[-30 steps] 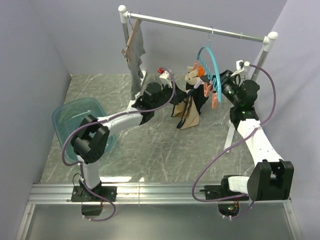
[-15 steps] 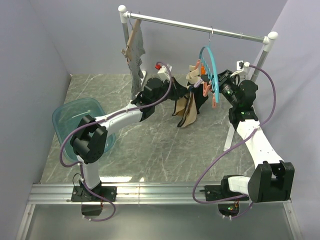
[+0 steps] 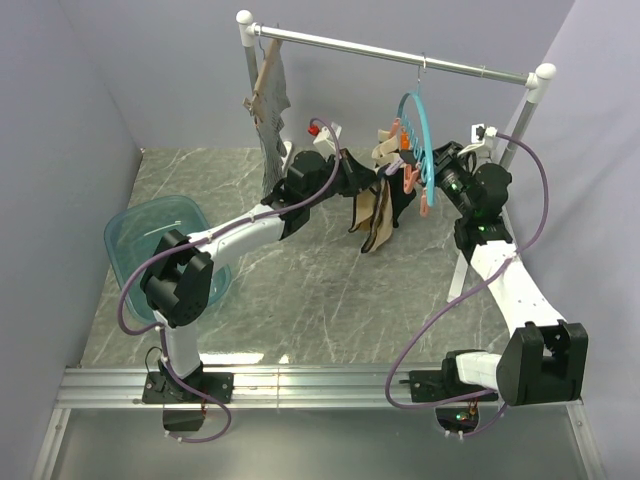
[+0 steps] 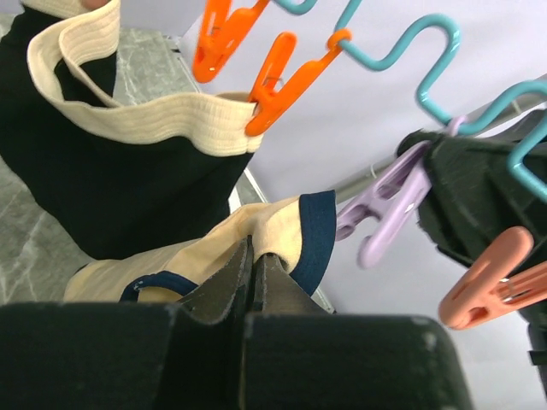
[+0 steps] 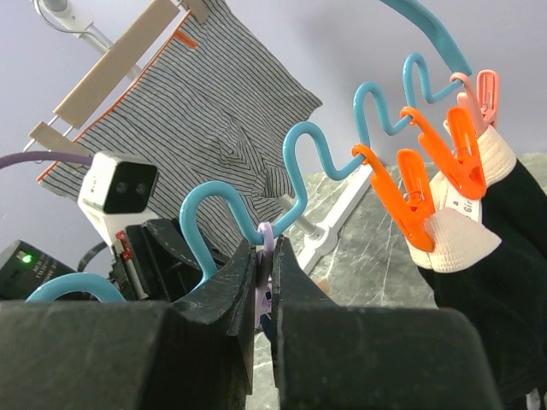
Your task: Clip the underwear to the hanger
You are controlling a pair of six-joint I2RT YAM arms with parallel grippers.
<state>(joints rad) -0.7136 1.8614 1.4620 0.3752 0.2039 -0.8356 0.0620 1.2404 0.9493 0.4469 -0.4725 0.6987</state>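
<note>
The tan underwear [image 4: 272, 224] with navy trim is pinched at its edge in my shut left gripper [image 4: 253, 249], just below and left of a purple clip [image 4: 383, 212] on the teal hanger [image 4: 408, 53]. In the top view the underwear [image 3: 375, 218] hangs from my left gripper [image 3: 360, 181] beside the hanger [image 3: 423, 128], which hangs from the rail. My right gripper [image 5: 266, 249] is shut on that purple clip [image 5: 266, 235] under the hanger's wavy rim [image 5: 376, 111]. In the top view my right gripper [image 3: 433, 172] is at the hanger's right side.
Black underwear with a cream waistband [image 4: 111, 171] hangs from orange clips [image 4: 275, 75]. A pink clip [image 4: 487, 284] is at the right. A grey striped garment [image 5: 214, 111] hangs on a wooden hanger [image 3: 265, 75] at the rail's left end. A teal basin [image 3: 155, 245] sits on the left.
My left gripper has lifted the tan underwear up. My right gripper has stayed on the hanger.
</note>
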